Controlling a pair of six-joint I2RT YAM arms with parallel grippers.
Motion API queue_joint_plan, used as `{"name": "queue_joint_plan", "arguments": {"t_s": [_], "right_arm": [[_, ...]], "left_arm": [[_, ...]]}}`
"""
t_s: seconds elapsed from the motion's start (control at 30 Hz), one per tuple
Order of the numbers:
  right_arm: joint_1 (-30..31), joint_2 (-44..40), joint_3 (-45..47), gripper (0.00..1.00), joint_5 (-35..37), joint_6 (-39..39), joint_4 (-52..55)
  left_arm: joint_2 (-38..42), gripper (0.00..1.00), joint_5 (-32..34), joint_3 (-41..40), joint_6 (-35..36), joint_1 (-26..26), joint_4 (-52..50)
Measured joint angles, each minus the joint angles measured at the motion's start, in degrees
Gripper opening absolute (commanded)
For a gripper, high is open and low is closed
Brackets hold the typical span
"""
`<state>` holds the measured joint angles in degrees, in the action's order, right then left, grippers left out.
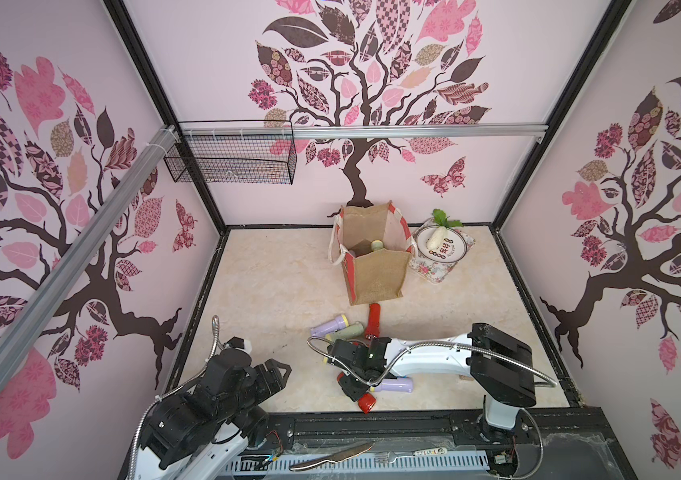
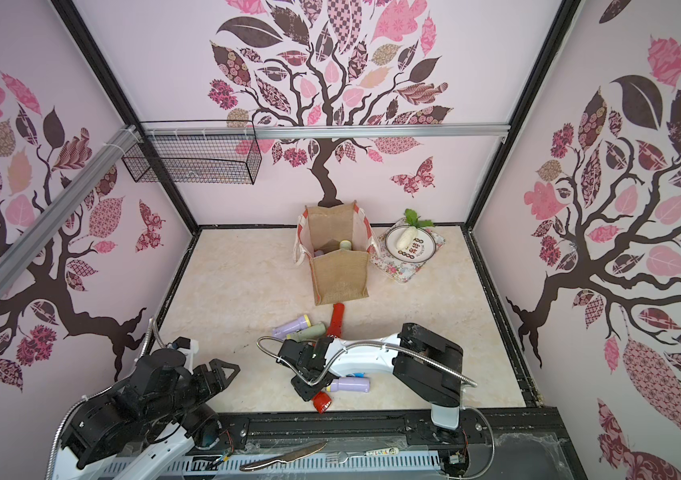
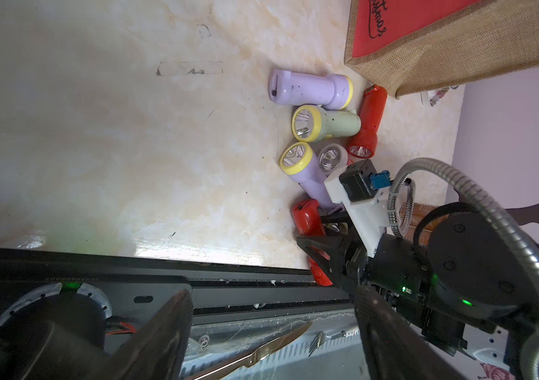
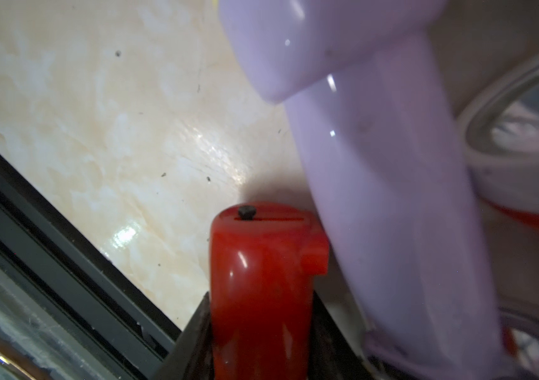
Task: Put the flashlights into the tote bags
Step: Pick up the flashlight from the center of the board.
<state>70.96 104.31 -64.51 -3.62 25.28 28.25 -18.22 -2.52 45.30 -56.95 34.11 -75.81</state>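
The brown burlap tote bag (image 1: 376, 270) (image 2: 340, 274) stands open at the back of the floor, with a pale green flashlight (image 1: 377, 245) poking up inside it. My right gripper (image 1: 353, 388) (image 4: 261, 306) is shut on a red flashlight (image 1: 367, 402) (image 4: 261, 279) lying near the front edge. A lilac flashlight (image 1: 394, 386) (image 4: 376, 181) lies against it. More flashlights lie in a cluster before the bag: lilac (image 3: 310, 87), pale green (image 3: 324, 123) and red (image 3: 368, 121). My left gripper (image 1: 276, 370) (image 3: 271, 332) hangs open and empty at the front left.
A plate with a white radish (image 1: 436, 239) sits on a floral tray (image 1: 434, 270) right of the bag. A black wire basket (image 1: 230, 160) hangs on the back left wall. A knife (image 1: 330, 457) and a fork (image 1: 405, 455) lie on the front ledge.
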Motion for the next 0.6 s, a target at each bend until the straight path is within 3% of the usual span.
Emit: {"name": "queue_joint_plan", "arguments": {"t_s": [0.37, 0.6], "right_arm": [[0.0, -11.8, 0.6, 0.00, 2.1, 1.3, -0.1], [0.0, -15.1, -6.4, 0.00, 7.4, 3.0, 3.6]], "left_arm": [[-1.4, 0.85, -1.5, 4.2, 8.0, 0.0, 6.0], [-1.4, 0.86, -2.7, 9.1, 14.3, 0.0, 6.3]]}}
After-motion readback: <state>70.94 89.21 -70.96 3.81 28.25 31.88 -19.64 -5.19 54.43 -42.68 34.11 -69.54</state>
